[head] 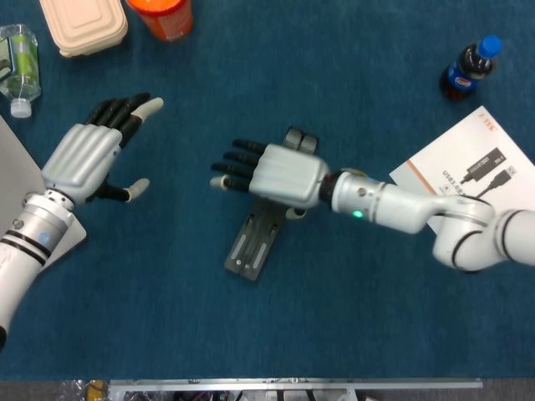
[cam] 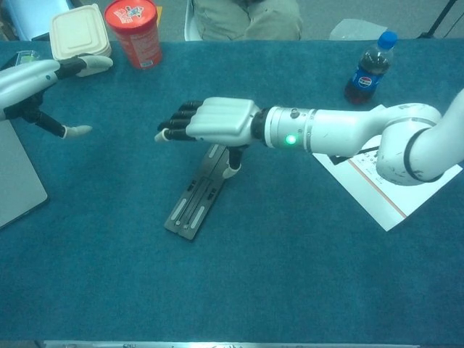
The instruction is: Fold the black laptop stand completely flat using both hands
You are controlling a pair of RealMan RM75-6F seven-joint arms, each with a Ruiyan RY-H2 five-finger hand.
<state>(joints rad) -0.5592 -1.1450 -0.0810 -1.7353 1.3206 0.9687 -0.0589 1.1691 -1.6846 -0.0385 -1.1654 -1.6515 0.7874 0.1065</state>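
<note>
Laptop stand: the black laptop stand (head: 256,244) was seen lying flat on the blue tabletop (head: 351,317), near the middle, set diagonally, with its far end hidden under the right hand.
Right hand: the right hand (head: 280,174) was held above the far end of the stand, palm down, with the fingers (head: 232,165) stretched toward the left and apart; nothing was gripped by it. Whether the thumb touched the stand could not be told.
Left hand: the left hand (head: 88,154) was kept at the left side, well apart from the stand, opened wide with fingers spread, and nothing was held in it.
Far left corner: a beige lunch box (head: 84,25) and a red cup (head: 163,15) were placed side by side, and a small clear bottle (head: 18,71) was laid near them.
Left edge: a grey laptop (cam: 16,177) was partly visible.
Right side: a cola bottle (head: 468,68) was stood upright, and a white leaflet (head: 472,171) was laid near it, partly covered by the right arm.
</note>
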